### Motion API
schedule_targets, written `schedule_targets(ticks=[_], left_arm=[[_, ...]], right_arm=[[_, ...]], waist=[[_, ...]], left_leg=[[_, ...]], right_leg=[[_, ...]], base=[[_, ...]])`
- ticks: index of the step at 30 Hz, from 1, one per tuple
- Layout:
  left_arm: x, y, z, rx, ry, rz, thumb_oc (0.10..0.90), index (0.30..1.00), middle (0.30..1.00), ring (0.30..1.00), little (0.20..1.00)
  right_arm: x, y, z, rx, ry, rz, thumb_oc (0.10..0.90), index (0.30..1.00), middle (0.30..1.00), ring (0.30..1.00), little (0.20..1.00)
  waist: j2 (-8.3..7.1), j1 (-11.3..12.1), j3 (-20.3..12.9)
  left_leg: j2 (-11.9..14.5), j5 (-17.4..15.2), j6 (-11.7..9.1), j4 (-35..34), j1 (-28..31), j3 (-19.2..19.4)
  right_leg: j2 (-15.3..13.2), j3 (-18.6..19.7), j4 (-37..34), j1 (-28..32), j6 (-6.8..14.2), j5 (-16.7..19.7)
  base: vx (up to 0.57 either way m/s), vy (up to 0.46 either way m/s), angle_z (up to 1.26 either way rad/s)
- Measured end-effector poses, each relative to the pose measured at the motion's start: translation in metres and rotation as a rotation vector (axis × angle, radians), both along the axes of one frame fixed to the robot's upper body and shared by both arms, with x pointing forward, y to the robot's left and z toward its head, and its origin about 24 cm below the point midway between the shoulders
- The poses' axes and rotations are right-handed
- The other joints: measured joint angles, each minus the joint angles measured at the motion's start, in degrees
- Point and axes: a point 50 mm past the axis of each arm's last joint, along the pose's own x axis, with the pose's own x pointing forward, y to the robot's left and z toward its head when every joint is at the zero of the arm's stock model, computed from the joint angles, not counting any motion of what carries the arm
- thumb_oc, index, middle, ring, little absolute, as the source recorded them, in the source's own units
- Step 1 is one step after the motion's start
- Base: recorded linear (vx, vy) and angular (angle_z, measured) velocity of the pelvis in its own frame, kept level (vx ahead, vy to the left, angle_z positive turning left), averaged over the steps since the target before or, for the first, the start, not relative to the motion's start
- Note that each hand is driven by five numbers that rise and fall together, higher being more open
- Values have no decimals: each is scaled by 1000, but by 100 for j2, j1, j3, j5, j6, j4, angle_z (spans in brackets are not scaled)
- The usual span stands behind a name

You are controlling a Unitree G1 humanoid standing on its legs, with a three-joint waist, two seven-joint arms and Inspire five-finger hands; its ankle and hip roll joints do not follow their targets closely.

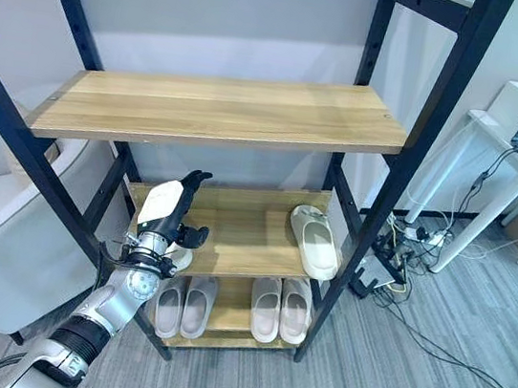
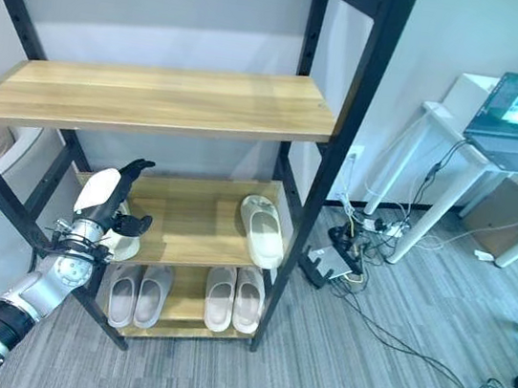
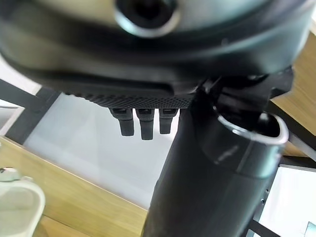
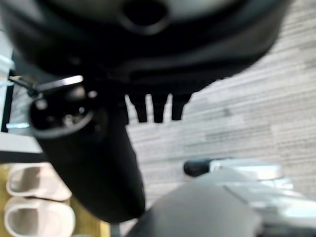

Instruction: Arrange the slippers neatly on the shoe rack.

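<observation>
Eye views: left hand, fingers straight, raised at rack middle shelf's left end; slipper lies well to its right, long axis front-to-back; second slipper half-hidden behind hand | Left wrist: fingers relaxed, empty | Right wrist: right hand over floor, fingers straight; bottom-shelf pair cut off.

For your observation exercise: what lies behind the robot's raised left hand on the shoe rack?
A pale slipper sits on the middle shelf behind the left hand; the hand covers most of it, so its position is unclear.

Cream slippers, light wood shelves, black frame.
</observation>
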Motion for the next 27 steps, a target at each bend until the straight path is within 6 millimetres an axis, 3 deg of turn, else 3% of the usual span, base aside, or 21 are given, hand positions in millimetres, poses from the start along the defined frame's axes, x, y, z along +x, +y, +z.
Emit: schedule_targets(ticks=[9,14,27], left_arm=[[-2,1,-20,91,92,13,800,900,900,900,900],[5,-3,-19,146,89,-4,800,900,900,900,900],[15,16,-2,213,24,78,800,900,900,900,900]], right_arm=[[-2,-2,0,-5,4,-1,800,900,900,900,900],[1,-3,1,-8,-4,1,800,900,900,900,900],[8,-4,2,-20,-24,7,800,900,900,900,900]], waist=[[84,-53,-121],[80,-64,-121],[90,-40,48]], left_leg=[[-1,10,-6,-24,-220,158],[-14,44,5,-9,-411,173],[-9,43,3,-22,-623,192]], right_leg=[[-2,142,-1,-305,9,81],[-10,162,1,-501,14,110],[-5,168,0,-725,21,115]], base=[[-4,21,-9],[1,1,-1],[11,-1,0]])
